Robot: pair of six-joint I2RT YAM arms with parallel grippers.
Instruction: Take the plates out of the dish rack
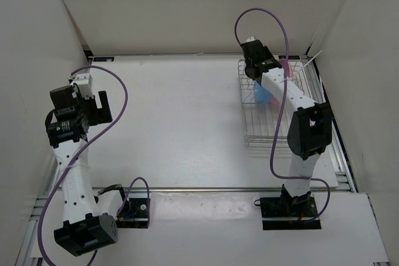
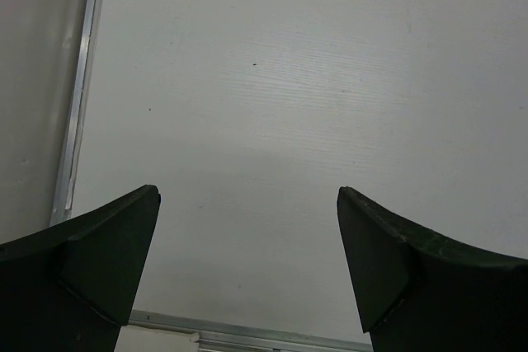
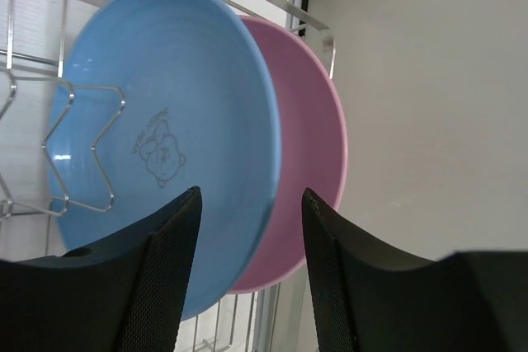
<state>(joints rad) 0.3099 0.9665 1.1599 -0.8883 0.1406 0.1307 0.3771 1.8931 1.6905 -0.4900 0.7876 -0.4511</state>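
Observation:
The silver wire dish rack (image 1: 262, 130) stands at the right of the table. A light blue plate (image 3: 165, 138) and a pink plate (image 3: 309, 146) stand on edge in it, side by side; in the top view I see the blue plate (image 1: 262, 95) and a bit of the pink plate (image 1: 285, 65) under the arm. My right gripper (image 3: 250, 204) is open just above the plates, its jaws astride the blue plate's rim without touching. My left gripper (image 2: 247, 204) is open and empty over bare table at the far left (image 1: 93, 107).
White walls enclose the table on three sides. The right wall is close beside the rack (image 3: 429, 105). A metal rail (image 2: 78, 96) runs along the table's left edge. Purple cables loop from both arms.

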